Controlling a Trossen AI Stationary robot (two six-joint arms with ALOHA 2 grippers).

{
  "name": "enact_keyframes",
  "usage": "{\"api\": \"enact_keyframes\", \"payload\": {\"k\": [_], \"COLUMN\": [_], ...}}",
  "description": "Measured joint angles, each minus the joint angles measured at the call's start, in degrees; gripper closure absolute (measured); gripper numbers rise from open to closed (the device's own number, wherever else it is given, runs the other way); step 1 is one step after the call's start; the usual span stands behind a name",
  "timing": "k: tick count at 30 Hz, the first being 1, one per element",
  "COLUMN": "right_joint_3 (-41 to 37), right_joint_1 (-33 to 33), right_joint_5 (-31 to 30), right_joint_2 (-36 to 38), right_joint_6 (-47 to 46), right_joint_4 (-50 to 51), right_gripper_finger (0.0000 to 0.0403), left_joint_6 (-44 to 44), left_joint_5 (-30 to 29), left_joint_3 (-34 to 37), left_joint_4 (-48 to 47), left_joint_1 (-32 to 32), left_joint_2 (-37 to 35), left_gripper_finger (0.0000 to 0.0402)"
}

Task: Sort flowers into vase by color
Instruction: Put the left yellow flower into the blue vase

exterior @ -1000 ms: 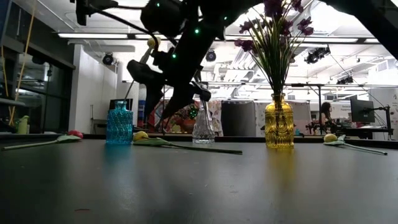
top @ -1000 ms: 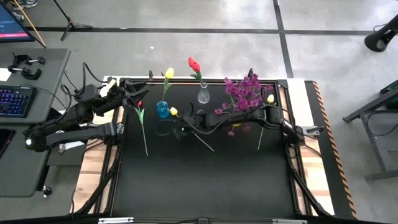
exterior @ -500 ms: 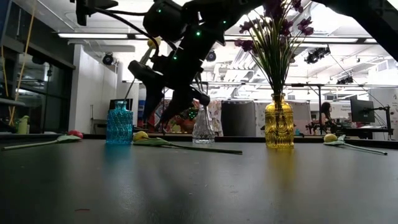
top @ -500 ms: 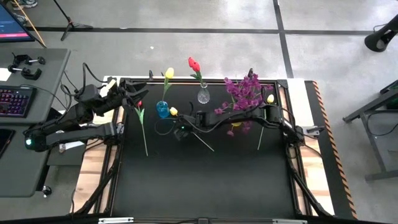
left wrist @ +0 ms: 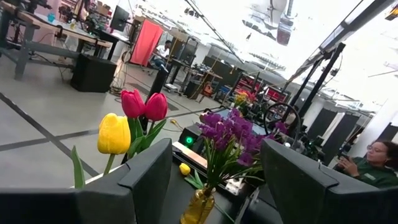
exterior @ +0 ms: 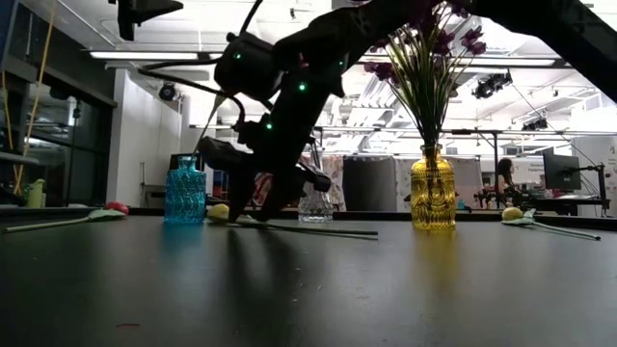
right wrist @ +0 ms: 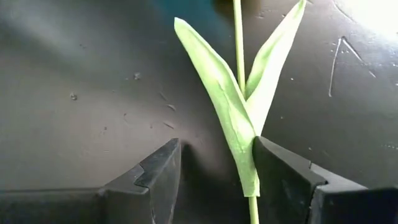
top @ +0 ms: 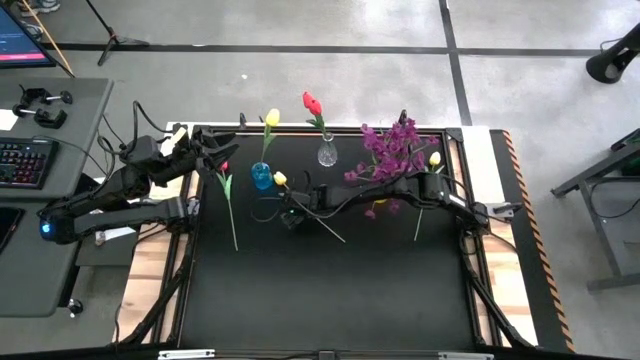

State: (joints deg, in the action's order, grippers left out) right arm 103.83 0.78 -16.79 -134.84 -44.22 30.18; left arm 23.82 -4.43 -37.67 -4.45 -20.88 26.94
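Note:
A yellow tulip (top: 280,179) lies flat on the black table, its stem (top: 322,224) running toward the near right. My right gripper (top: 289,215) is low over that stem and open. In the right wrist view its fingers (right wrist: 155,177) stand on either side of the stem (right wrist: 238,37) and a green leaf (right wrist: 233,121), which lies close by one finger. My left gripper (left wrist: 214,180) waits open and raised at the table's far left corner. A blue vase (top: 262,177) holds a yellow tulip, a clear vase (top: 327,154) two red ones, and a yellow vase (exterior: 432,193) purple sprigs (top: 395,148).
A red tulip (top: 223,167) lies at the left with its stem pointing toward the near edge. Another yellow tulip (top: 434,158) lies at the right beside the right arm. The near half of the table (top: 330,300) is bare black surface.
My right gripper has come down toward the lying yellow tulip's stem, tipping a little more downward, with its fingers the same width apart. The flowers and vases have stayed where they were.

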Motion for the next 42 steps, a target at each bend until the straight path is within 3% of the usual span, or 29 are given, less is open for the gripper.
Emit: {"api": "enact_keyframes", "payload": {"k": [7, 10, 14, 16, 27, 36, 39, 42], "right_joint_3": [0.0, 0.0, 0.0, 0.0, -0.1, -0.1, -0.1, -0.1], "right_joint_1": [-0.7, -1.0, -1.8, -2.2, -4.1, -3.2, -2.8, -3.0], "right_joint_5": [-0.8, -0.6, 0.2, 1.3, 3.9, 12.9, 14.7, 13.8], "right_joint_2": [-0.4, -0.4, 0.2, 0.9, 8.8, 9.5, 7.7, 6.2], "right_joint_6": [1.7, 2.2, 3.7, 5.5, 14.5, 9.5, 6.2, 5.5], "right_joint_4": [0.2, 0.8, 1.8, 2.0, 3.2, 0.4, -1.6, -1.2], "right_gripper_finger": [0.0228, 0.0276, 0.0375, 0.0392, 0.0402, 0.0395, 0.0375, 0.0331], "left_joint_6": [0.1, 0.1, -0.5, -0.9, -1.5, -1.5, -1.4, -1.4], "left_joint_5": [0.0, 0.0, 0.0, 0.0, 0.0, -0.1, -0.1, -0.1], "left_joint_3": [0.0, 0.0, 0.0, 0.0, 0.0, 0.0, 0.0, 0.0], "left_joint_4": [0.0, 0.0, 0.0, 0.0, 0.0, 0.0, 0.0, 0.0], "left_joint_1": [0.0, 0.0, 0.0, 0.0, 0.0, 0.0, 0.0, 0.0], "left_joint_2": [0.0, 0.0, 0.0, 0.0, -0.9, -2.1, -2.1, -2.1], "left_gripper_finger": [0.0170, 0.0170, 0.0170, 0.0170, 0.0170, 0.0170, 0.0170, 0.0170]}}
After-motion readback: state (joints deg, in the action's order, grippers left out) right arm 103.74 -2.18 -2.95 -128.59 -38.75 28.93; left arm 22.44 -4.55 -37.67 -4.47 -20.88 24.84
